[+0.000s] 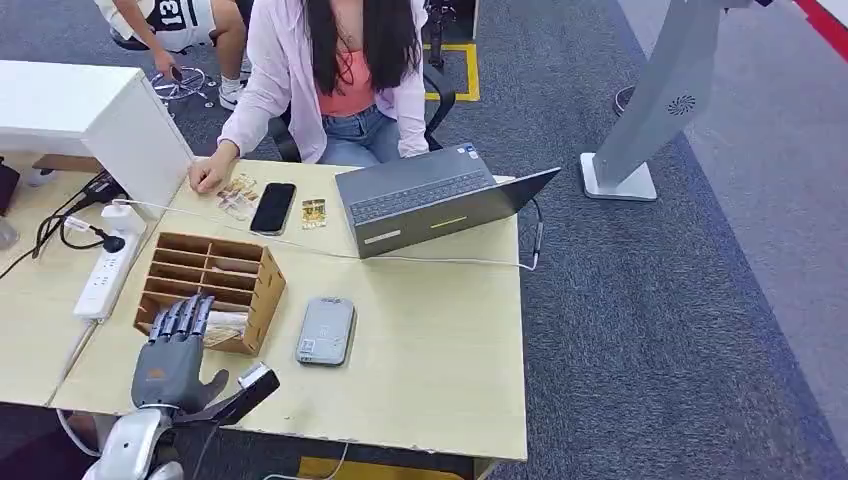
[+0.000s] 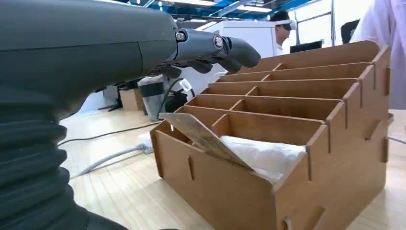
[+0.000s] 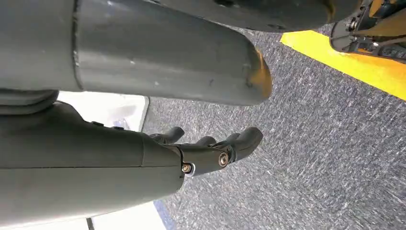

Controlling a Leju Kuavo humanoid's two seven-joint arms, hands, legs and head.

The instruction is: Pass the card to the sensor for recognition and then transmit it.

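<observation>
A light wooden table [image 1: 440, 330] carried an open grey laptop [image 1: 430, 200] near its far edge, screen tilted back toward the right corner. Left of the laptop lay a black phone [image 1: 272, 208], face up, just beside a few small loose items that were too small to identify. A white power strip [image 1: 105, 275] lay along the left edge with dark cables [image 1: 60, 235] plugged in. A white cable [image 1: 400, 258] ran across the surface in front of the laptop. A person in a pink shirt [image 1: 290, 70] sat at the far edge, one hand [image 1: 208, 175] resting on the table. A grey stand [image 1: 650, 110] stood on the carpet [image 1: 700, 300] well to the right.
</observation>
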